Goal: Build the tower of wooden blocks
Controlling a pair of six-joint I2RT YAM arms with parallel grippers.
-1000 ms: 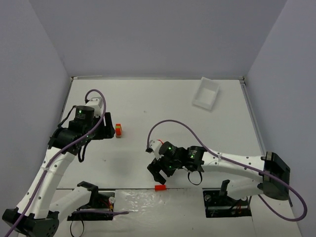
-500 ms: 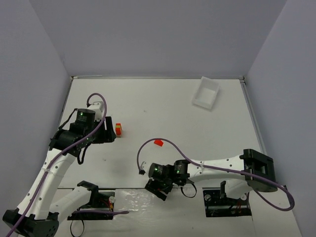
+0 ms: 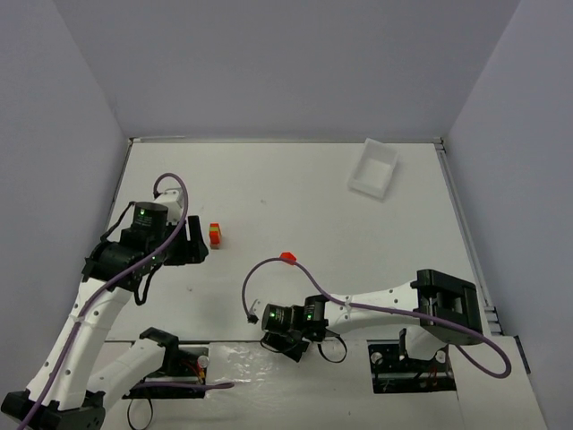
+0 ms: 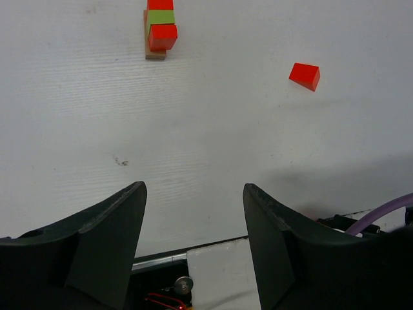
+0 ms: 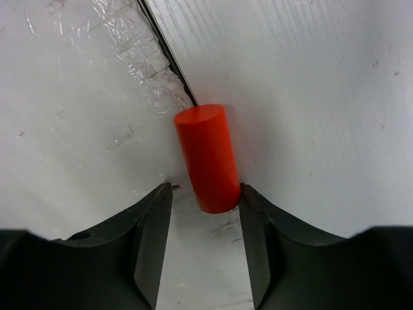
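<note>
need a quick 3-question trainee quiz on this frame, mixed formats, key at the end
1. True or false: the left gripper holds a block.
2. What lies between the fingers of the right gripper? A) red cylinder B) green block C) white tray
3. What colour is the loose block lying apart from the wood block tower?
Key: 1 false, its jaws are open and empty; 2 A; 3 red.

Tray: white, lay tilted near the far right corner.
Table: white, wood-grained.
Film: crinkled, along the near edge.
</note>
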